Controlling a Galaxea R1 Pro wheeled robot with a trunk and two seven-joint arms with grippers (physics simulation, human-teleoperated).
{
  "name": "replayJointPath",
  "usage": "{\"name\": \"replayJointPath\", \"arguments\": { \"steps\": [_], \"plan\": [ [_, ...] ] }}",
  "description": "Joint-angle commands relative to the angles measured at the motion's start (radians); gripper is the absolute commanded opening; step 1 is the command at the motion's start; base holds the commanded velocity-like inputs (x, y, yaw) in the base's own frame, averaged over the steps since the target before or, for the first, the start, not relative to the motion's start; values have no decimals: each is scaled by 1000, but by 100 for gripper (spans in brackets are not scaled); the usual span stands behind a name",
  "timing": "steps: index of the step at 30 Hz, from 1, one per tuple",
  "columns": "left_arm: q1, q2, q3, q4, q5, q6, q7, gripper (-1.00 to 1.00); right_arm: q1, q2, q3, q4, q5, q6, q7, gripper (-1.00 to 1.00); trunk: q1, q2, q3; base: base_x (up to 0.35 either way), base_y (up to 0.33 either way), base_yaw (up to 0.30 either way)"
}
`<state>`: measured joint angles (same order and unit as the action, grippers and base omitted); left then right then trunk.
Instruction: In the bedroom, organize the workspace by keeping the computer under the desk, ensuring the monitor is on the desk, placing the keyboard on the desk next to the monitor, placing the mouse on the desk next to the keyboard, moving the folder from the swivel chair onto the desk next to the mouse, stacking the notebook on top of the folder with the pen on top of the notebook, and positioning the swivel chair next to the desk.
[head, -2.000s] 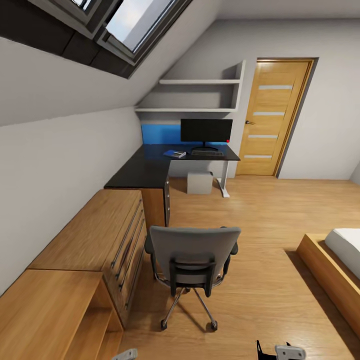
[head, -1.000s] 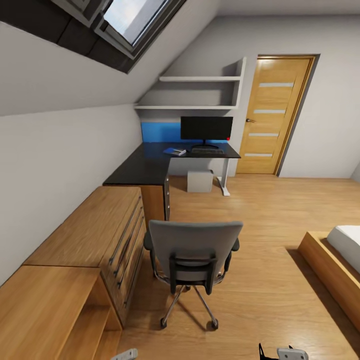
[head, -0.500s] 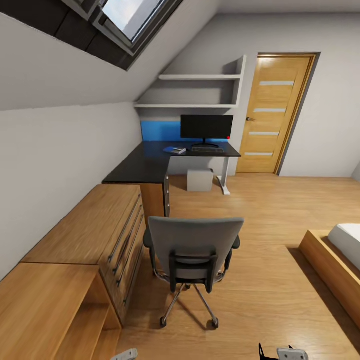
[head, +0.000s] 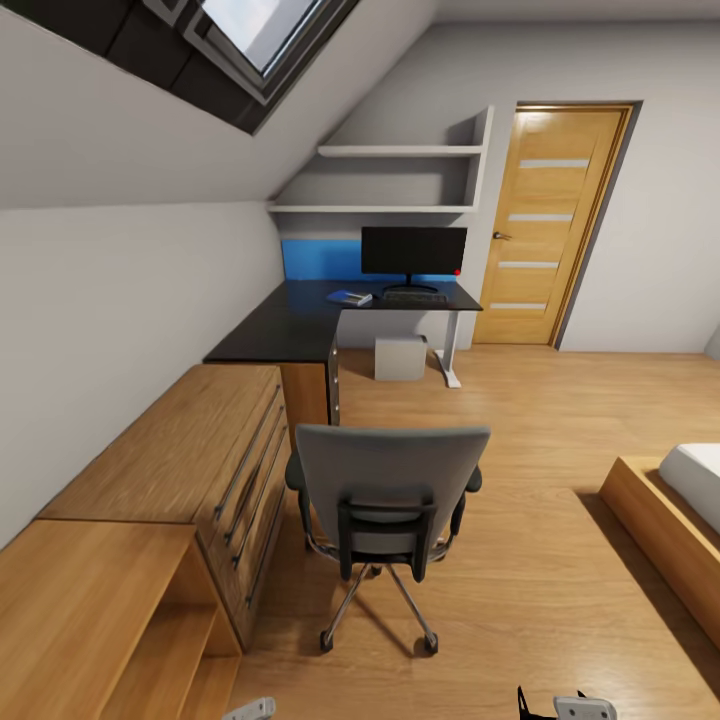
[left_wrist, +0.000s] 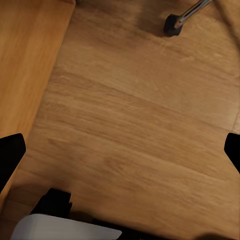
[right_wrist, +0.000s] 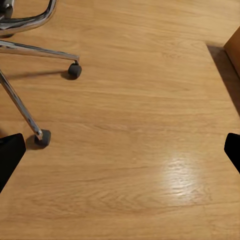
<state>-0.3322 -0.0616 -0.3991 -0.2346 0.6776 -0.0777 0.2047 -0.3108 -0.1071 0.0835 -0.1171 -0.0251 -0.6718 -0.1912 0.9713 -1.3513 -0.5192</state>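
Note:
The grey swivel chair (head: 385, 500) stands on the wood floor with its back to me, hiding its seat and any folder on it. Beyond it is the black L-shaped desk (head: 285, 335). On it stand the black monitor (head: 413, 250) and the keyboard (head: 415, 298). A flat blue item (head: 349, 297) lies left of the keyboard. The grey computer (head: 400, 358) sits under the desk. Mouse and pen are too small to make out. My left gripper (left_wrist: 120, 152) is open over bare floor near a chair caster (left_wrist: 173, 24). My right gripper (right_wrist: 120, 150) is open beside the chair's chrome legs (right_wrist: 22, 107).
A light wooden drawer chest (head: 190, 460) and a low wooden shelf unit (head: 90, 610) line the left wall under the sloping ceiling. A bed frame (head: 665, 535) juts in at the right. A wooden door (head: 550, 225) is beside the desk. Open floor lies right of the chair.
The whole picture has shifted a little: the camera has crept forward and the chair looks slightly nearer. Nothing in the room has moved, and both grippers stay low and open.

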Motion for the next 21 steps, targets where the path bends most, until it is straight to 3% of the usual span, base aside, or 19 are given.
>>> {"name": "replayJointPath", "arguments": {
  "steps": [1,21],
  "plan": [
    [-1,0,-9,0,8,-4,5,100,-1,0,9,1,-2,-2,-7,100,4,-8,-4,0,0,0],
    [-1,2,3,0,21,-103,7,100,-1,0,9,1,-2,-2,-7,100,81,-148,-67,0,0,0]
  ]
}}
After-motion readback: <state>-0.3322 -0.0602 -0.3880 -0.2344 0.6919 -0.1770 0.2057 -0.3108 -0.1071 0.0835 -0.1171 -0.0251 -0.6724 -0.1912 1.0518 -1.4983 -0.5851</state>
